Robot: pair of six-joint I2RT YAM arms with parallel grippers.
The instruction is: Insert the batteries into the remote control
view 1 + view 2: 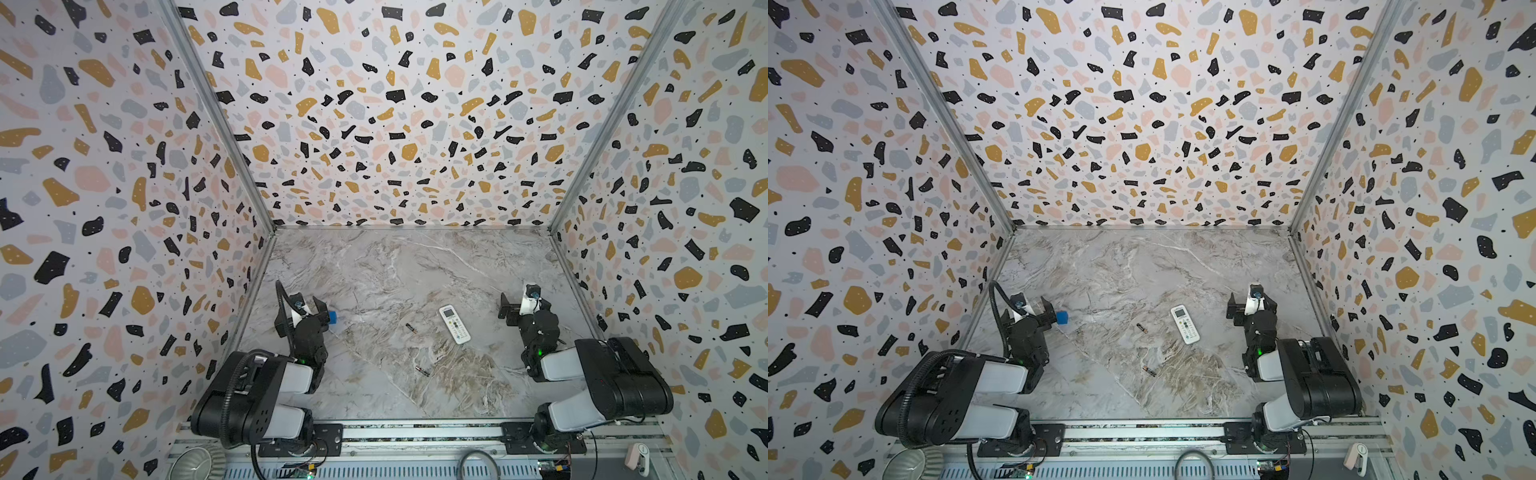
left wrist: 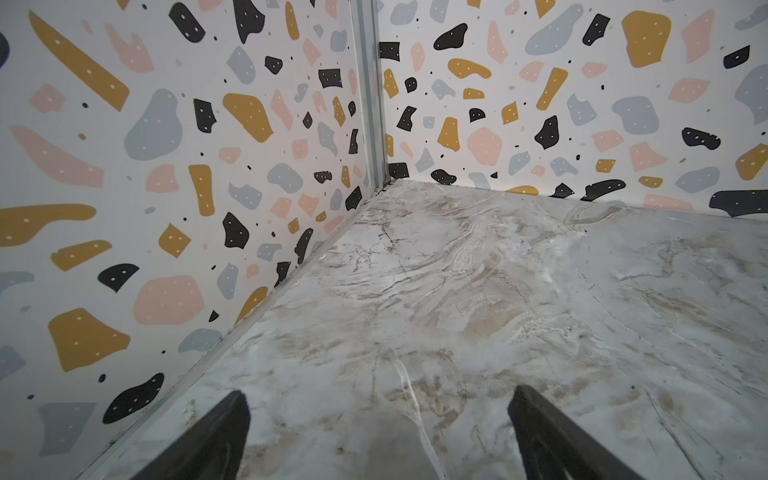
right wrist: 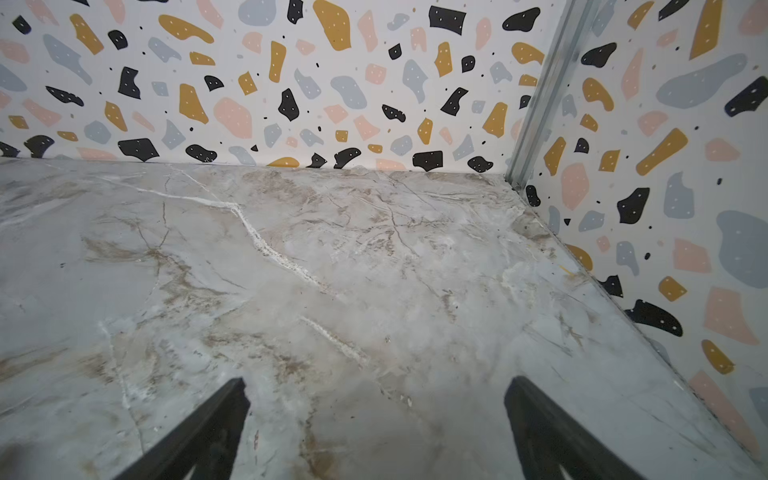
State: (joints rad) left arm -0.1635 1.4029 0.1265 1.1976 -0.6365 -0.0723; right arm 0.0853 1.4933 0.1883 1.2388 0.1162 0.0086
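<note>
The remote control [image 1: 454,324] [image 1: 1185,324] is a slim white handset lying buttons-up on the marble table, right of centre. One small dark battery [image 1: 411,328] [image 1: 1142,328] lies just left of it. A second battery [image 1: 422,371] [image 1: 1150,371] lies nearer the front. My left gripper [image 1: 301,309] [image 1: 1027,309] [image 2: 378,399] stands open at the left, well apart from them. My right gripper [image 1: 524,305] [image 1: 1252,305] [image 3: 374,390] stands open to the right of the remote. Both wrist views show only bare marble between the fingers; the remote and batteries are out of those views.
A small blue block [image 1: 332,318] [image 1: 1062,318] sits right beside the left gripper. Patterned walls [image 1: 124,208] enclose the table on three sides. A metal rail [image 1: 415,432] runs along the front edge, carrying both arm bases.
</note>
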